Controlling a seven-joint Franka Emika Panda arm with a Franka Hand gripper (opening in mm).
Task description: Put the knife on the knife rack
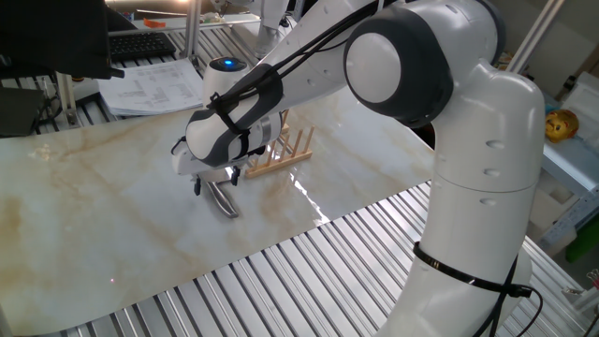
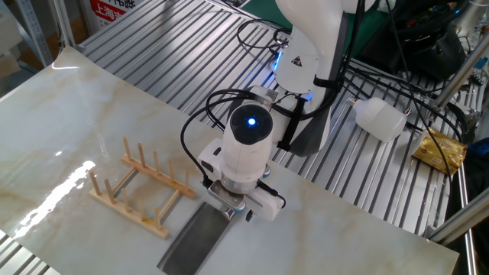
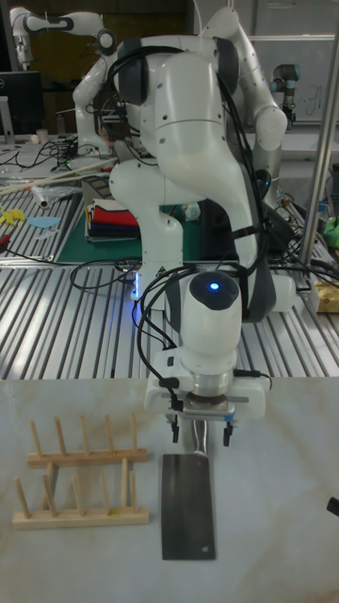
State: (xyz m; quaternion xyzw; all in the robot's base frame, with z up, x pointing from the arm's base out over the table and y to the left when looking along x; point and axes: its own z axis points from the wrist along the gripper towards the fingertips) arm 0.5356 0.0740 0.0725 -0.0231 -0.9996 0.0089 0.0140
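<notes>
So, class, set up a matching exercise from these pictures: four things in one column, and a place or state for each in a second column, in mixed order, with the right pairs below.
Column one:
1. knife
2. rack
3. tool
4. marble top

Column two:
A. low over the handle end of the blade
B. lying flat, blade pointing away from the arm
C. stands with no blade between its pegs
D. pale, veined, carrying the rest

Pairs: 1-B, 2-C, 3-A, 4-D
</notes>
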